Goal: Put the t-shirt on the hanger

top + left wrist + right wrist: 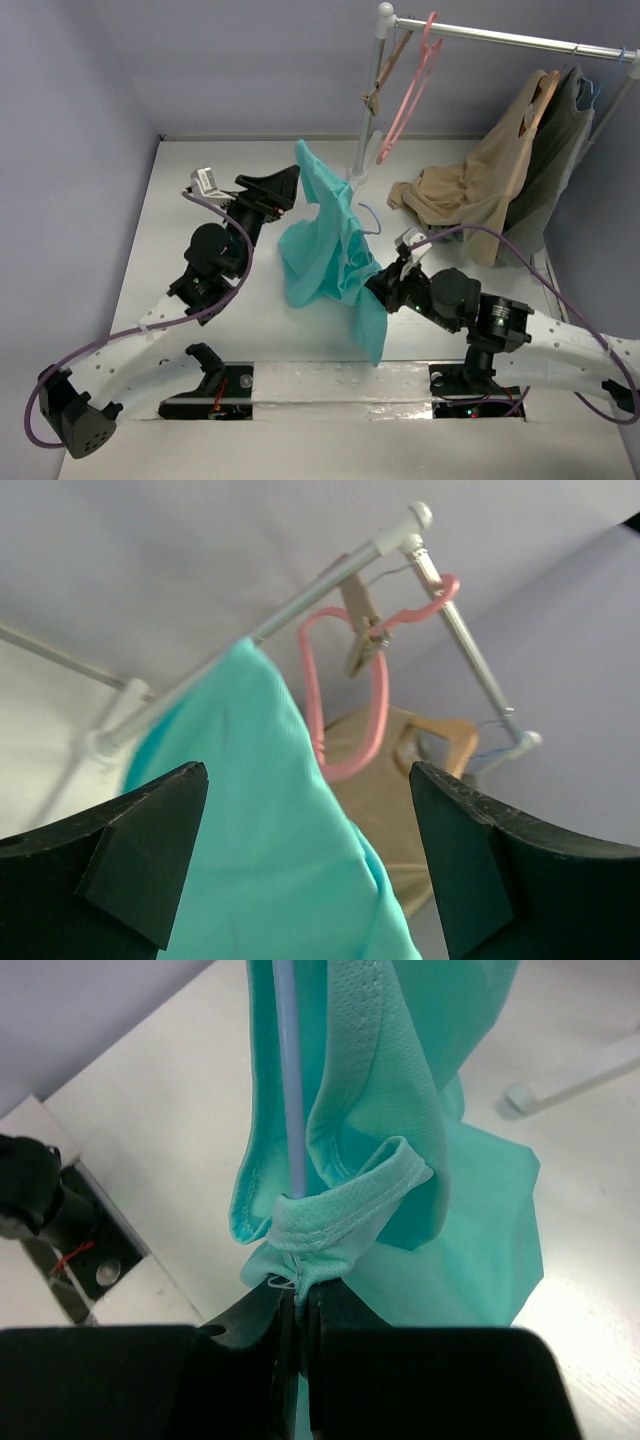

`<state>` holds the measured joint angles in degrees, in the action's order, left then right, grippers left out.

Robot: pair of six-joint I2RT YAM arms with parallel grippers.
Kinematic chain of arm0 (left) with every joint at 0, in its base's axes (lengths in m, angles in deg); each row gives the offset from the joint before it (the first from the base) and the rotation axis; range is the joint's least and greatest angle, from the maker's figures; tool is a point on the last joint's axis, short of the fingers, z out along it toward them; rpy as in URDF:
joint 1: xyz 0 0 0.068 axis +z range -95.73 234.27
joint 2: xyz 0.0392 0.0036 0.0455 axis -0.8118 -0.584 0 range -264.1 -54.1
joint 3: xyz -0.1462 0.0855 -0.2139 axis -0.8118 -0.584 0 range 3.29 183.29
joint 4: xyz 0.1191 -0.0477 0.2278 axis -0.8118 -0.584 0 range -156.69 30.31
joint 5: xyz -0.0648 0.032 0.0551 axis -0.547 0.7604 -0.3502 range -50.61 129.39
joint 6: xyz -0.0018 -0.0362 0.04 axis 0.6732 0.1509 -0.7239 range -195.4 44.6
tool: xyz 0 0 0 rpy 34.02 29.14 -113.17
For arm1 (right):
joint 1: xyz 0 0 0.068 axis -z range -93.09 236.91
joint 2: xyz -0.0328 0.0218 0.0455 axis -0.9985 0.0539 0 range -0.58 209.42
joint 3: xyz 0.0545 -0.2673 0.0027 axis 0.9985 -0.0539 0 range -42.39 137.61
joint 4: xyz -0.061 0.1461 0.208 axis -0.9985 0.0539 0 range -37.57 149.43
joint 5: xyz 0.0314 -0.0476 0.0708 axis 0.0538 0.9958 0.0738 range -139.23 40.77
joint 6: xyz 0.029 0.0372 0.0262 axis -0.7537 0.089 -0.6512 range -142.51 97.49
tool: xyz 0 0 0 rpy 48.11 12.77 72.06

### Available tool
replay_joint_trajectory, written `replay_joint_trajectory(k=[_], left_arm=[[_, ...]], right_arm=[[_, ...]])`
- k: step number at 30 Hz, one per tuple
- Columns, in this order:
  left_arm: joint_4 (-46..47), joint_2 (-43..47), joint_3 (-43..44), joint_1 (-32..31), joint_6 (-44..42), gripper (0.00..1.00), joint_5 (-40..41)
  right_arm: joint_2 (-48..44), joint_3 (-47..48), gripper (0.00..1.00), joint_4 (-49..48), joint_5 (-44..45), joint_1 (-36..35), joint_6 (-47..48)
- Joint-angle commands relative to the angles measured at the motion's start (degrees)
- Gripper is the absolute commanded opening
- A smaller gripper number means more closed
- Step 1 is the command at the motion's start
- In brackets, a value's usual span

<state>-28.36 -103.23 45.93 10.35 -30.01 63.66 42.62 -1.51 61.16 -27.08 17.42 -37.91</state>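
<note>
The teal t-shirt (335, 260) hangs in a tall fold at the table's middle. It is draped over the thin light-blue hanger, whose hook (372, 216) pokes out on the right. My right gripper (385, 285) is shut on a bunched seam of the t-shirt (340, 1230). The hanger's rod (291, 1090) runs down into the same folds; I cannot tell if it is pinched too. My left gripper (287, 188) is open beside the shirt's raised top. In the left wrist view the t-shirt (270, 850) lies between its wide-apart jaws (308, 780), untouched.
A clothes rack (368, 110) stands at the back right. It carries a pink hanger (410, 85), a brown wooden hanger (385, 75), a tan garment (480, 185) and a dark grey-green garment (560, 150). The rack's foot rests on the table behind the t-shirt.
</note>
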Motion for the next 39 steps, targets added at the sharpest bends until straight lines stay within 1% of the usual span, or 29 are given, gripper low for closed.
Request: replay_joint_trajectory(k=[1,4,8,10,20,27,30,33,34,36,37,39], left_arm=[[-5.0,-1.8,5.6,2.5,-7.1,0.80,-2.0],[-6.4,-5.7,8.8,5.2,-8.7,0.80,-5.4],[-6.5,-12.2,11.2,7.6,-8.5,0.79,-10.4],[-6.1,-13.8,11.4,7.6,-7.8,0.78,-11.3],[6.7,-17.1,7.7,8.2,-6.0,0.69,-15.0],[13.7,-17.8,5.0,8.2,-4.2,0.67,-16.2],[13.0,-18.8,5.6,8.2,-4.2,0.60,-16.4],[13.1,-19.3,5.7,8.2,-3.8,0.44,-15.7],[13.1,-19.2,5.7,8.2,-3.6,0.35,-15.4],[12.8,-18.8,5.7,8.2,-3.6,0.30,-14.6],[12.7,-18.7,5.8,8.2,-3.6,0.21,-13.9],[11.6,-18.5,6.3,8.2,-4.2,0.14,-13.0]], right_arm=[[-2.9,3.2,0.00,7.2,-2.6,-0.4,-2.4],[-5.0,2.7,0.00,8.1,-3.0,-0.4,-2.7],[-7.0,1.7,0.00,8.1,-2.9,-0.4,-3.2],[-7.9,1.0,0.00,7.9,-2.8,-0.4,-3.4],[-8.5,-0.3,0.00,7.4,-3.3,-0.4,-4.4],[-8.3,-1.1,0.00,7.0,-3.6,-0.4,-4.9],[-8.7,-1.3,0.00,6.3,-3.8,-0.4,-5.0],[-8.9,-1.5,0.00,6.0,-3.7,-0.4,-5.0],[-9.1,-1.6,0.00,6.0,-3.5,-0.4,-5.0],[-9.4,-1.8,0.00,6.3,-3.6,-0.4,-5.1],[-9.5,-1.9,0.00,6.5,-3.4,-0.4,-5.3],[-10.2,-1.9,0.00,7.0,-3.3,-0.4,-5.5]])
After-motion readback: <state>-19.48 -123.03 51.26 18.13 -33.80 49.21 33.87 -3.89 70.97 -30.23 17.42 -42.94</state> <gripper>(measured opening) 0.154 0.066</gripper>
